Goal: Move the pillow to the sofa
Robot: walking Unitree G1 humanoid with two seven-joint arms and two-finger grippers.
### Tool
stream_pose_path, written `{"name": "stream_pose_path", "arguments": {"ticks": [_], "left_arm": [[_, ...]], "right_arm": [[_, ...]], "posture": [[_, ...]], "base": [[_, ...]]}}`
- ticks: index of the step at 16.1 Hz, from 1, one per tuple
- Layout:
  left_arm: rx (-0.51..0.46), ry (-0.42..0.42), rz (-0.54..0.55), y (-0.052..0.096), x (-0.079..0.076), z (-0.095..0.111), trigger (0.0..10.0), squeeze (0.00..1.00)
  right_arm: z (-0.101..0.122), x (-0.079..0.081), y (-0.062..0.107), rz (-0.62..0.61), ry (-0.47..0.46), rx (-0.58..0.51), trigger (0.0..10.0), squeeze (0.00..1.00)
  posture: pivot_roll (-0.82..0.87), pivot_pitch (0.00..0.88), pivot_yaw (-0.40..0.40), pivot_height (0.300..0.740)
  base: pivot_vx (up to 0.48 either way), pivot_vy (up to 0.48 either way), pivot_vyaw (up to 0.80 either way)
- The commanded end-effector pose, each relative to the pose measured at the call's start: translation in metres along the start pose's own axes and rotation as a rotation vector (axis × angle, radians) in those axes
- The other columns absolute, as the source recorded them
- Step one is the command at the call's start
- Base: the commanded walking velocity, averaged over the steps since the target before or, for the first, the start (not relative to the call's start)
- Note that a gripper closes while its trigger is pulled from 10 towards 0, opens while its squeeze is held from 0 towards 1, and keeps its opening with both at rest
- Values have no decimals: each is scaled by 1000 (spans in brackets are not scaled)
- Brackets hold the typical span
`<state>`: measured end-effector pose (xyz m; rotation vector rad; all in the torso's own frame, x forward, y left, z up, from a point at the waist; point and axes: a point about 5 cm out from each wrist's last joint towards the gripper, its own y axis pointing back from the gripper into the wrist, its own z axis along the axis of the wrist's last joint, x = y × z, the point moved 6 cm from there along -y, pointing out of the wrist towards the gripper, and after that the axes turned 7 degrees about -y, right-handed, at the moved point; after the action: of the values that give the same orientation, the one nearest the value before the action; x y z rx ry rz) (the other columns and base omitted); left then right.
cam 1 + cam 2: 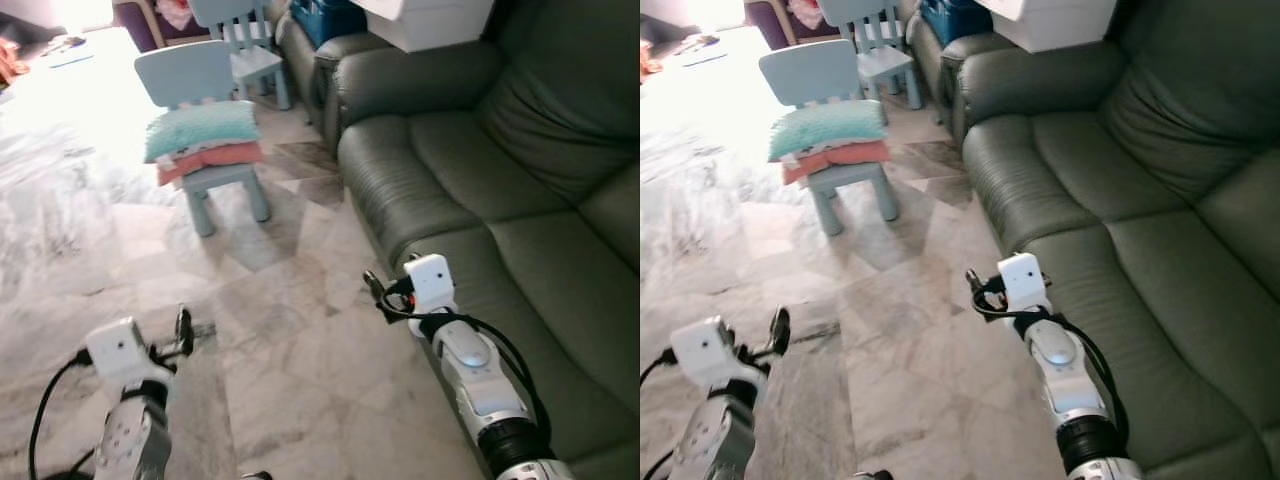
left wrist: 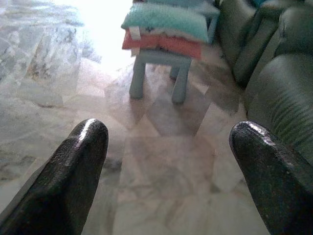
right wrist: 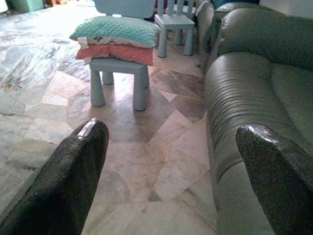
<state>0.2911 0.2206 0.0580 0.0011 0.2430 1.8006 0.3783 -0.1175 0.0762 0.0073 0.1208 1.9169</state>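
A long dark green leather sofa [image 1: 500, 190] is seen running along the side of the right pincer [image 1: 372, 285] and ahead of it, its near seat cushion just beside that arm. The pale marble floor [image 1: 290, 350] is spread beneath both pincers. Well ahead of them a small light blue plastic child's chair [image 1: 200, 110] is stood on the floor, near the sofa's front edge. On its seat two pillows are stacked: a mint green dotted fabric pillow [image 3: 117, 30] laid on top of a coral pink pillow [image 3: 115, 53].

The left pincer [image 1: 183, 330] is held low over the floor, fingers spread wide and holding nothing; the right pincer is likewise spread and holding nothing.

The approach step is judged to be in hand, with nothing grasped yet. The chair must next be neared so that a pillow can be reached and gripped.
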Motion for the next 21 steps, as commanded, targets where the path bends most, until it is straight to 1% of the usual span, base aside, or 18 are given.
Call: {"name": "stream_pose_path", "arguments": {"ticks": [1, 3, 7, 9, 10, 14, 15, 21], "left_arm": [[11, -6, 23, 3, 10, -4, 10000, 0], [6, 7, 19, 3, 8, -4, 10000, 0], [10, 28, 14, 4, 5, -7, 10000, 0], [2, 5, 15, 4, 8, -5, 10000, 0], [-13, 22, 16, 5, 9, -2, 10000, 0], [-16, 4, -5, 5, 6, -1, 10000, 0], [-23, 11, -6, 5, 6, 1, 10000, 0], [-41, 5, 0, 6, 11, 5, 10000, 0]], "right_arm": [[2, 7, -3, 17, 2, -6, 10000, 0], [0, 8, -2, 16, -4, -4, 10000, 0], [0, 7, -3, 15, -11, -1, 10000, 0], [0, 8, -4, 15, -15, -3, 10000, 0], [1, 9, -5, 15, -17, -7, 10000, 0], [0, 12, -4, 13, -23, -10, 10000, 0], [0, 12, -4, 12, -25, -11, 10000, 0], [3, 15, -6, 14, -45, -29, 10000, 0]], "posture": [[-145, 114, 72, 740], [-145, 107, 72, 740], [-143, 101, 70, 740], [-136, 96, 72, 740], [-135, 98, 74, 740], [-133, 100, 82, 740], [-132, 100, 81, 740], [-121, 94, 82, 740]], "base": [[0, 0, 800], [0, 0, 656], [0, 0, 0], [0, 0, 0], [0, 0, 0], [0, 0, 0], [0, 0, 0], [0, 0, 0]]}}
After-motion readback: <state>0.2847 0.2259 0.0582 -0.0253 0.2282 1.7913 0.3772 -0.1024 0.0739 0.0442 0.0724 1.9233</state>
